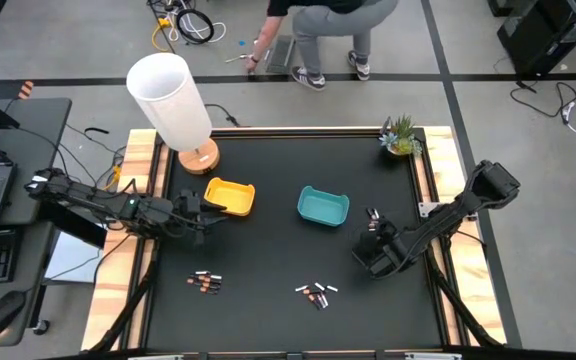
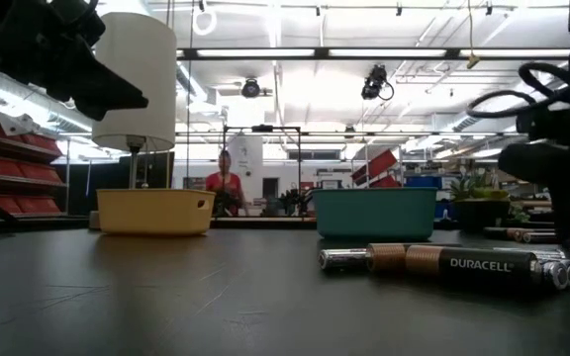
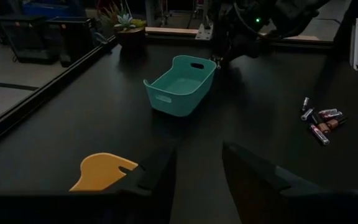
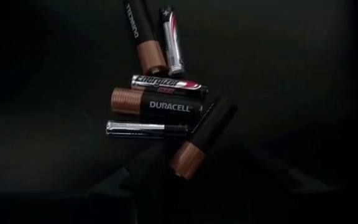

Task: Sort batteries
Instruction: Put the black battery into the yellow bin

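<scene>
Several batteries, dark with copper ends or silver, lie flat in a near-middle cluster (image 1: 315,293), which also shows in the left wrist view and the low view (image 2: 443,262). A second cluster (image 1: 205,283) lies near left, and a few more (image 1: 373,215) lie by the right arm. My right gripper (image 1: 373,252) hovers over the table right of the middle cluster, open and empty. My left gripper (image 1: 203,212) is open and empty beside the yellow tray (image 1: 230,197); its fingers (image 3: 160,168) show in the left wrist view.
A teal tray (image 1: 323,206) stands at mid-table and shows in the left wrist view (image 3: 182,84). A white lamp (image 1: 173,105) stands far left and a small potted plant (image 1: 400,135) far right. A person (image 1: 333,30) crouches beyond the far edge.
</scene>
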Robot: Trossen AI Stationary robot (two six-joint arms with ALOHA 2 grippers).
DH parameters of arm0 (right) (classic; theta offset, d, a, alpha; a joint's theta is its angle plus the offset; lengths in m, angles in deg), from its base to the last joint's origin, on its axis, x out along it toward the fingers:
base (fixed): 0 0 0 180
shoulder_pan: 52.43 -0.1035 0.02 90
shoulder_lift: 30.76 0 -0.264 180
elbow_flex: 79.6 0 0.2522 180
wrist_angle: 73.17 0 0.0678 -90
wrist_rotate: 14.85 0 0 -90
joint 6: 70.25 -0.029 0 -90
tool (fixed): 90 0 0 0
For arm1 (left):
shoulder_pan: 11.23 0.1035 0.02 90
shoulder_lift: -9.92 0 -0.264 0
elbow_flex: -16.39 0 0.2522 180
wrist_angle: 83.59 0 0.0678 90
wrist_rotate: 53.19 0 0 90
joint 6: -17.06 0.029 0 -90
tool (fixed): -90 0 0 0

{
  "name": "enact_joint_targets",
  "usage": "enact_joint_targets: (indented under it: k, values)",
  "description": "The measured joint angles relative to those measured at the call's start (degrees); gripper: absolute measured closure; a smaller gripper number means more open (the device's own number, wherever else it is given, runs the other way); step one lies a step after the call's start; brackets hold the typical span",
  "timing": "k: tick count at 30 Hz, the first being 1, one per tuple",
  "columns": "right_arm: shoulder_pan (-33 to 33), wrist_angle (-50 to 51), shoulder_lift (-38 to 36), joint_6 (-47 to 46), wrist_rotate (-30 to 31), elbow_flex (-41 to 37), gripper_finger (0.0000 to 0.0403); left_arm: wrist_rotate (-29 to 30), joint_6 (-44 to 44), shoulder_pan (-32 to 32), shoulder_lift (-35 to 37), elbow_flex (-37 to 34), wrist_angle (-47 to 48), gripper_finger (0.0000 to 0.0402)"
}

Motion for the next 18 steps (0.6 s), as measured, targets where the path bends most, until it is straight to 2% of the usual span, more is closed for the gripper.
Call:
enact_joint_targets:
  k: [8, 18]
  values:
    - [-0.1, -0.7, 0.7, -0.3, 0.2, -1.2, 0.0217, 0.1, 0.0, 0.0, 0.0, 0.0, 0.5, 0.0257]
    - [-3.0, -0.3, -1.6, -2.0, -1.9, -2.9, 0.0250, 0.2, -0.4, 0.0, 0.0, 0.0, 1.5, 0.0257]
